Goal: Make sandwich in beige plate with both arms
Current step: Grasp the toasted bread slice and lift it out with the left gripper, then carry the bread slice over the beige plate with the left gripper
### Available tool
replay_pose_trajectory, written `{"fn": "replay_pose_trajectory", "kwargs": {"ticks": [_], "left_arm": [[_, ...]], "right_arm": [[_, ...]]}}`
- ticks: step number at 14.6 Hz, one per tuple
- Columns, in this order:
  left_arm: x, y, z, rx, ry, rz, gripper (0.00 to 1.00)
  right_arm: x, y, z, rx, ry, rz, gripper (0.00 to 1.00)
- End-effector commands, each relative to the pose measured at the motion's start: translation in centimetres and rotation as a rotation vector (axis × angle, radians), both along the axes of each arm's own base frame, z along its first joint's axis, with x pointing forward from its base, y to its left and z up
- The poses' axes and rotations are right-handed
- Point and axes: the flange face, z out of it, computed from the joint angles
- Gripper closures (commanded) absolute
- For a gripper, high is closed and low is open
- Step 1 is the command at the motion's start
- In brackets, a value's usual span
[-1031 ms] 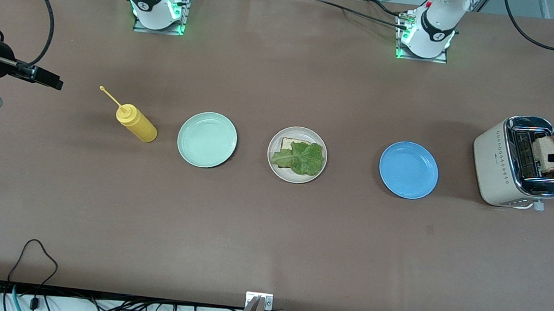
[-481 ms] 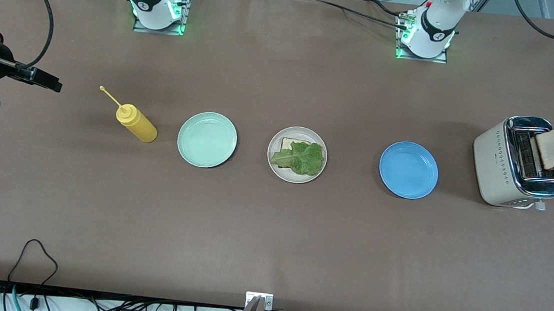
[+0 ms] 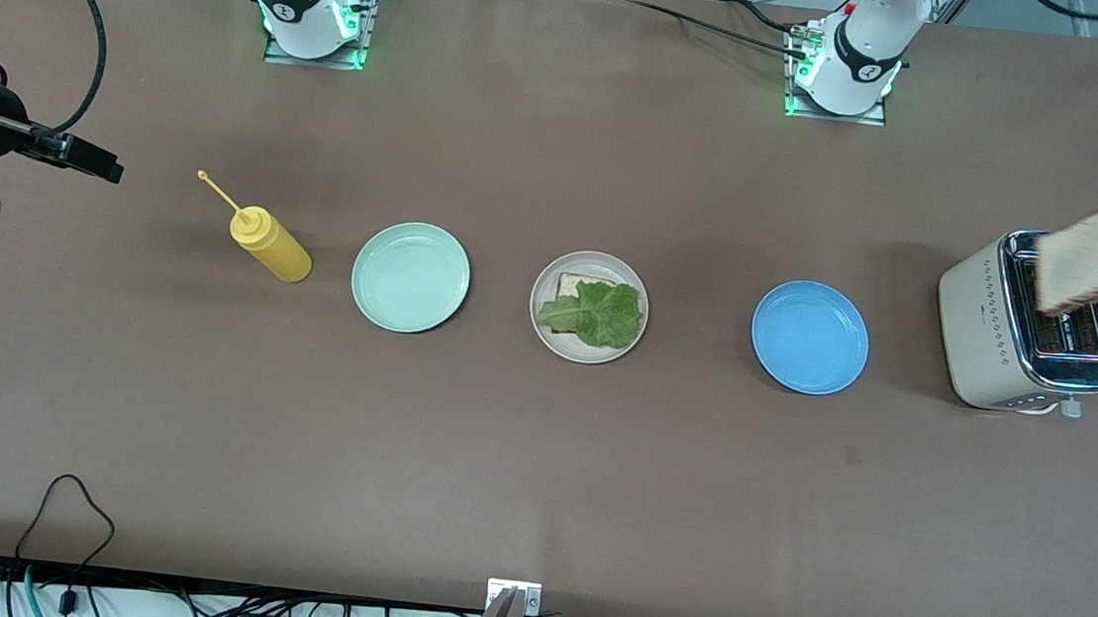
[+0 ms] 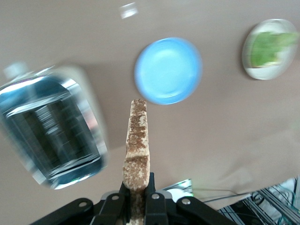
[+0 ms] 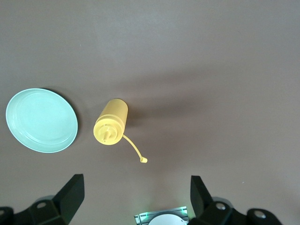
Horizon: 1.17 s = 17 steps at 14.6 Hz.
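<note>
On my tabletop [image 3: 535,466] I count one waiting right hand [image 5: 136,197] spread wide, one mustard bottle [image 3: 269,242], three plates: mint [image 3: 410,276], beige plate [image 3: 540,320] bearing one bread slice [image 3: 568,285] under one lettuce leaf [image 3: 600,313], blue [image 3: 810,336]. One toaster [image 3: 994,333]; over it my left hand [image 4: 138,199] clamps one toast slice [image 3: 1088,261].

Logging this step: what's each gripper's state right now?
Left gripper: shut on the bread slice, over the toaster.
Right gripper: open, empty, waiting.
</note>
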Motion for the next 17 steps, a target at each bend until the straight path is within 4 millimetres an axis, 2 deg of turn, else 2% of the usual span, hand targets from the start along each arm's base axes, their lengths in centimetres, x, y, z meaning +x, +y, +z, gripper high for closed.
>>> {"fn": "replay_pose_trajectory", "kwargs": {"ticks": [1,2,3,7,9,10,12,13,16,17], "left_arm": [[0.4,-6.8,-1.0,-0.12,0.044,-0.039,0.99],[1.0,-8.8,-2.1,-0.164,0.057,-0.033,0.99],[1.5,-11.6,-3.2,-0.18,0.063,-0.068,1.0],[2.9,-20.8,-7.0,-0.175,0.085,-0.098,1.0],[2.8,-25.2,-8.7,-0.172,0.071,-0.098,1.0],[1.5,-29.2,-9.9,-0.153,0.047,-0.106,1.0],[1.4,-32.0,-12.9,-0.168,0.036,-0.032,1.0],[0.8,-34.3,-14.6,-0.198,0.031,-0.024,1.0],[0.2,-38.1,-20.6,-0.292,0.054,0.102,1.0],[0.2,-38.8,-22.4,-0.318,0.07,0.16,1.0]], "right_arm": [[-0.1,0.3,0.3,-0.009,0.0,-0.008,0.0],[-0.1,0.5,0.3,-0.01,-0.003,-0.003,0.0],[0.0,0.5,0.3,-0.011,-0.005,0.001,0.0],[0.0,0.2,0.5,-0.008,-0.014,0.006,0.0],[0.1,0.4,0.4,-0.008,-0.008,0.009,0.0],[0.0,0.3,0.4,-0.007,-0.005,0.009,0.0],[0.0,0.3,0.3,-0.005,0.0,0.013,0.0],[0.0,0.3,0.2,-0.004,0.001,0.015,0.0],[0.0,0.4,0.3,-0.005,0.001,0.015,0.0],[0.0,0.5,0.3,-0.005,0.0,0.015,0.0]]}}
